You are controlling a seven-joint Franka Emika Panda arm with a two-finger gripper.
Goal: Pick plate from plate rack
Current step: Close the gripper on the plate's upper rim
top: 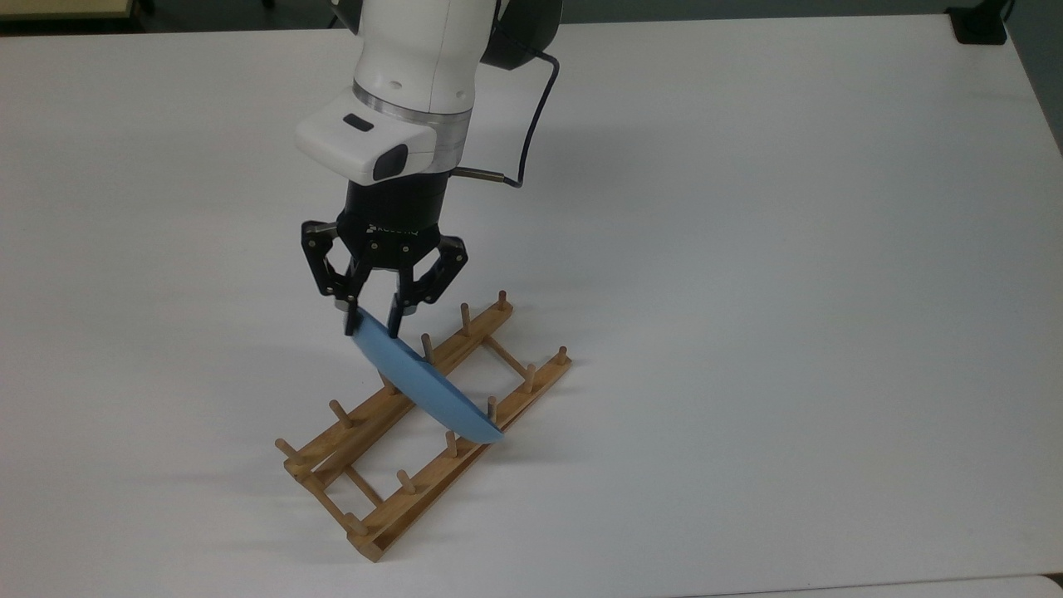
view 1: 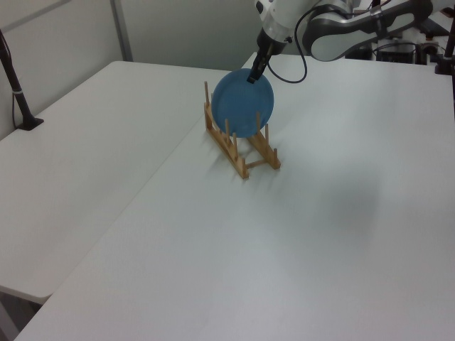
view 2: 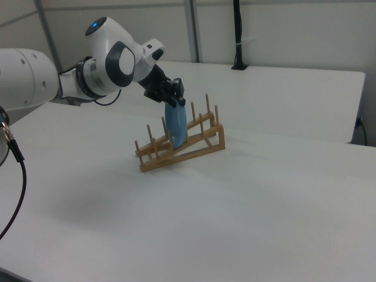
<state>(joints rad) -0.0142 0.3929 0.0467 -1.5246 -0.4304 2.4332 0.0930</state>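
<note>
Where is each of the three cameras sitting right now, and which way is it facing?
Top view: high, opposite the arm, looking down on the table; wrist and gripper reach toward it over the plate.
Left view: raised, off one end of the plate rack, facing the plate's broad face; the arm enters upper right.
Right view: lower, on the other side, seeing the plate edge-on; arm links enter from the right view's left.
All three share plate, rack and gripper.

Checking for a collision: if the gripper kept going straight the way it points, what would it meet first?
The plate: the gripper straddles its upper rim, fingers either side. Pushed further, it would likely press the plate into the plate rack.
</note>
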